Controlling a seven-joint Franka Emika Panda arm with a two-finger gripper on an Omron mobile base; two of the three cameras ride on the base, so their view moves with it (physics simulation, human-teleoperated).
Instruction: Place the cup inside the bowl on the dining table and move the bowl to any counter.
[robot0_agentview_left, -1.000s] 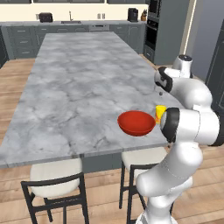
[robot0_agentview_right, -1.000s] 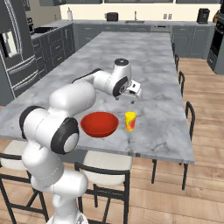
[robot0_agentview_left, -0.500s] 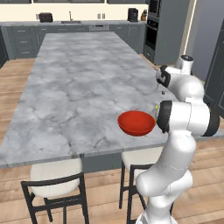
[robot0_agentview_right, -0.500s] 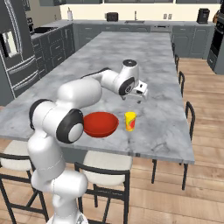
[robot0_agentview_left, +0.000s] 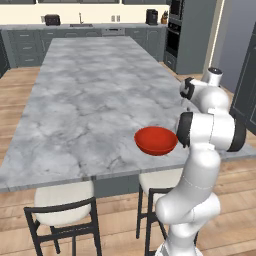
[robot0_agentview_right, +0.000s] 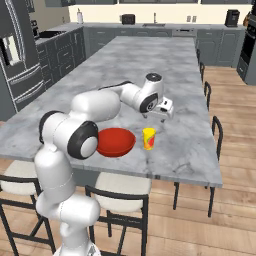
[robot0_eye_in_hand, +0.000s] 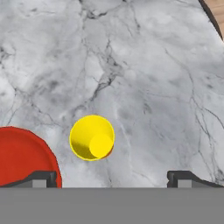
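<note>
The red bowl (robot0_agentview_right: 116, 141) sits near the front edge of the dining table (robot0_agentview_right: 150, 65), with the yellow cup (robot0_agentview_right: 148, 138) upright just to its right, close but apart. My gripper (robot0_agentview_right: 163, 112) hovers open above the table a little beyond the cup, pointing down. From the hand view the cup (robot0_eye_in_hand: 92, 137) is seen from above, left of the midline between my fingertips (robot0_eye_in_hand: 42, 178), with the bowl's rim (robot0_eye_in_hand: 24, 157) at the lower left. My gripper (robot0_eye_in_hand: 113, 179) holds nothing. In the left base view the bowl (robot0_agentview_left: 156, 140) lies beside my arm, which hides the cup.
Stools stand under the table's near edge (robot0_agentview_right: 117, 195) and chairs along its right side (robot0_agentview_right: 215, 130). A counter (robot0_agentview_right: 150, 27) with dark cabinets runs along the back wall, and another counter (robot0_agentview_right: 55, 36) runs beside the fridge on the left.
My hand has shifted slightly right and nearer to the cup, and the arm's elbow has swung. Cup and bowl have not moved. The jaws stayed open.
</note>
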